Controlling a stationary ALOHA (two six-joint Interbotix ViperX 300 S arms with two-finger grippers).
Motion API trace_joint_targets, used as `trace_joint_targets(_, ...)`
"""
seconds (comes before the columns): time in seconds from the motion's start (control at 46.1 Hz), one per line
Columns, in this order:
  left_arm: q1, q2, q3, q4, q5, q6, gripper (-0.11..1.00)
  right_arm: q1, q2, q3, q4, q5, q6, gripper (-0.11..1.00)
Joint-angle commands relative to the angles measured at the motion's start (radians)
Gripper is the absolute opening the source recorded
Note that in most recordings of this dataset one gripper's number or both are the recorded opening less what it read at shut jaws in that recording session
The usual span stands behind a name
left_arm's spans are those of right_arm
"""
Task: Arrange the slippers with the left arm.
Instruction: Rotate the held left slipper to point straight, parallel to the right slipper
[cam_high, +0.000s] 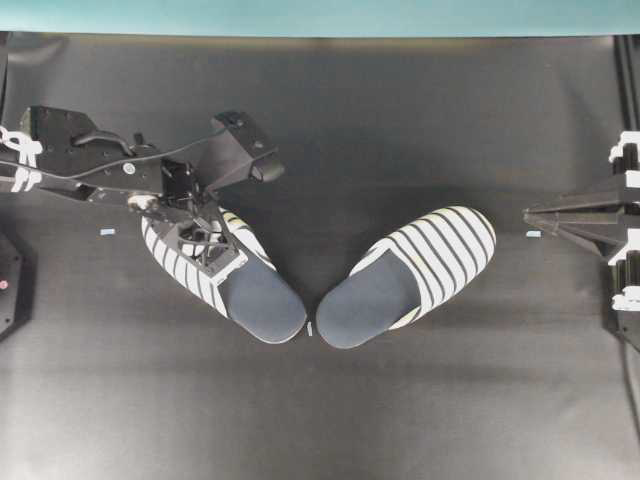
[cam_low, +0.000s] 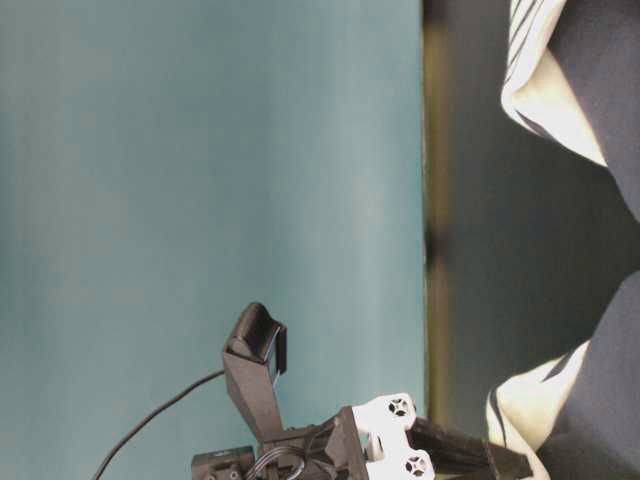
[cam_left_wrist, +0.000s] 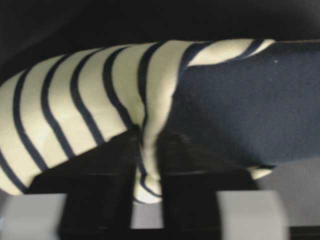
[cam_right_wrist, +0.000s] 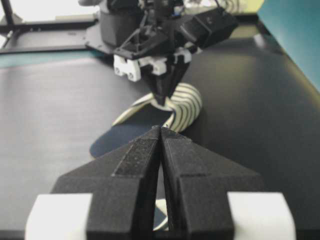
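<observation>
A: We see two backless slippers with cream-and-navy striped toe covers and dark navy insoles lying on the black matte bench (cam_high: 400, 120). The left-hand slipper (cam_high: 262, 298) sits at about eight o'clock from the bench centre in the overhead view, the right-hand slipper (cam_high: 415, 275) at about four o'clock. Their navy heels nearly meet at six o'clock, and the striped toes splay out towards ten and two.

B: And the left hand (cam_left_wrist: 149, 172) on the long black arm with white cable wraps?

A: We find it over the striped toe of the left-hand slipper, hiding most of that toe from above. In its wrist view the two dark fingers (cam_left_wrist: 112, 165) are drawn in narrow, pinching a fold of the cream striped fabric at the cover's edge beside the navy insole.

B: What else is about?

A: Three tiny pale blue tape marks: one (cam_high: 107, 232) at nine o'clock just beyond the left-hand slipper, one (cam_high: 533, 234) at three o'clock near the right arm, and a small pale one (cam_high: 310, 329) between the heels. A teal backdrop (cam_high: 320, 15) runs along twelve o'clock.

B: And the right hand (cam_right_wrist: 161, 145)?

A: We see it well apart at three o'clock, over bare bench, its black fingers pressed together on nothing. Nothing lies between the two slippers but the small mark.
</observation>
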Motion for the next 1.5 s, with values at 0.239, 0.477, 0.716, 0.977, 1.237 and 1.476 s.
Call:
trace_joint_targets(0.239,-0.008,-0.040,-0.060,0.003,0.046,0.175,0.01,0.006,0.003,0.006,0.003,-0.014,0.005,0.00)
trace_joint_targets(0.477,-0.008,-0.063,-0.164,0.003,0.008,0.448,0.01,0.006,-0.008,0.009,0.003,-0.015,0.005,0.00)
trace_joint_targets(0.716,0.020,-0.029,-0.225,0.005,0.002,0.511,0.01,0.006,-0.015,0.029,0.003,-0.014,0.005,0.00)
trace_joint_targets(0.977,0.029,-0.003,-0.249,0.006,0.003,0.511,0.01,0.006,-0.037,0.031,0.003,-0.014,0.005,0.00)
trace_joint_targets(1.237,0.023,0.046,-0.239,0.006,-0.003,0.512,0.01,0.005,-0.046,0.029,0.003,-0.015,0.003,0.00)
trace_joint_targets(1.476,0.018,0.083,-0.218,0.006,-0.091,0.505,0.01,0.003,-0.046,0.040,0.003,-0.017,0.005,0.00)
